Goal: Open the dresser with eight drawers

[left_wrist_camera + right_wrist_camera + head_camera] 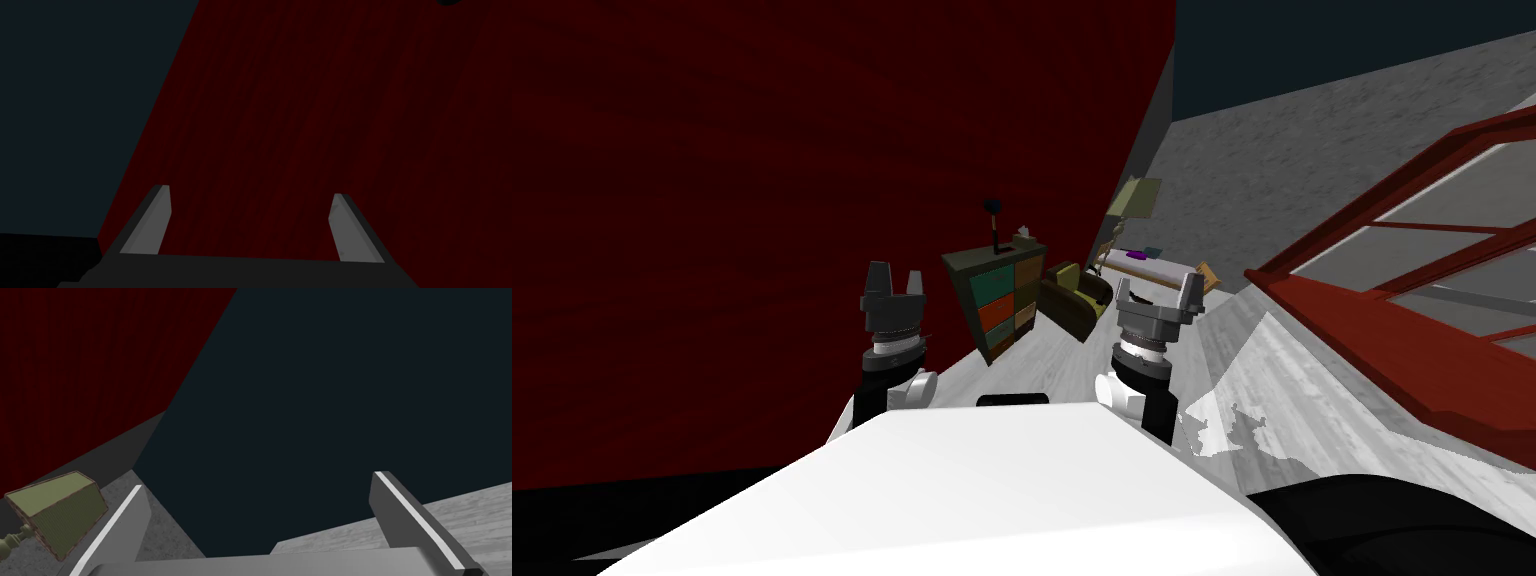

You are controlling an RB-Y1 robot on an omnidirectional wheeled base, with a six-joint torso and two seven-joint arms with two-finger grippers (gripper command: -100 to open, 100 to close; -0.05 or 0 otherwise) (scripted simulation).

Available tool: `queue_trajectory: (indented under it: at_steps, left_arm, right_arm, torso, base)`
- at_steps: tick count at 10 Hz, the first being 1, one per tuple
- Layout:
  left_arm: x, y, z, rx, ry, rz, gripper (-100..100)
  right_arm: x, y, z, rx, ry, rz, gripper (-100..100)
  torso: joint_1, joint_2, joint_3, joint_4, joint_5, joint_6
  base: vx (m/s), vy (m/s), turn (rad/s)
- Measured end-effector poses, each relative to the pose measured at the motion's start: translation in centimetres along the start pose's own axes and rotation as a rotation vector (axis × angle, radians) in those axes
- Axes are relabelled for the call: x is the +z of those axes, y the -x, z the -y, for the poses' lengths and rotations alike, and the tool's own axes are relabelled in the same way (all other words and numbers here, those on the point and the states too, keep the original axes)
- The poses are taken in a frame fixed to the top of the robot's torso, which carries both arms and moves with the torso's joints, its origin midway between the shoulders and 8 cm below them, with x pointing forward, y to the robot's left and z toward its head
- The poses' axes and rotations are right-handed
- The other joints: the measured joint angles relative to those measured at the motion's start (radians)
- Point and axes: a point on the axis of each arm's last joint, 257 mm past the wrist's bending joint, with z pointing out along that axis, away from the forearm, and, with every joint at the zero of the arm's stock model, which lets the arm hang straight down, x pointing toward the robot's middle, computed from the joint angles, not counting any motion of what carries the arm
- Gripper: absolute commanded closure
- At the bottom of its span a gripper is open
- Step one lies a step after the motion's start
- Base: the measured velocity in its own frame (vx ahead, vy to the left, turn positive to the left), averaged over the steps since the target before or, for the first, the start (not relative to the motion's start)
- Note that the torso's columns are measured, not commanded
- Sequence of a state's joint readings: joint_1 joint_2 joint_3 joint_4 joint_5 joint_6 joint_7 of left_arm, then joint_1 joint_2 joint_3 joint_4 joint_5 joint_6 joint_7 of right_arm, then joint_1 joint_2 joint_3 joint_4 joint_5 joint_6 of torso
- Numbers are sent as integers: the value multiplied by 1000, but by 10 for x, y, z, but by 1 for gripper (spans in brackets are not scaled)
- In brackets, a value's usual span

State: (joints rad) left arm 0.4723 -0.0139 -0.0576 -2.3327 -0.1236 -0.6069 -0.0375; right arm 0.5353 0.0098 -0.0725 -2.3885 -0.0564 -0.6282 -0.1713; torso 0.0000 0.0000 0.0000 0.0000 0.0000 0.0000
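**Two spread hands, dresser far ahead**

A dark red wall is seen along the left. Near its far end the dresser is stood upright, its coloured drawer fronts set in two columns, with an armchair just beside it on the right. The left hand and the right hand are held spread and empty, well apart from it. The dresser lies ahead between them, and the left hand is judged the nearer.

The dresser looks matt, the floor pale, wood-grained.
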Motion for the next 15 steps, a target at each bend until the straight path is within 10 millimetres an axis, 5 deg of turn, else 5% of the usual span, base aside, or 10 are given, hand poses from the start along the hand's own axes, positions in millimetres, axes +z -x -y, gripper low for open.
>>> queue_trajectory:
  at_steps: [9,10,15]
  left_arm:
    - [0,0,0,0,0,0,0]
    - [0,0,0,0,0,0,-100]
    - [-11,-11,-25,26,42,-100,-100]
  right_arm:
    - [0,0,0,0,0,0,0]
    - [0,0,0,0,0,0,0]
    - [0,0,0,0,0,0,0]
  torso:
    - [0,618,-1234,617,0,0]
    - [0,691,-1382,691,0,0]
    - [-1,737,-1477,738,0,0]
  base:
    - [0,0,0]
    - [16,-12,17]
    - [59,-60,41]
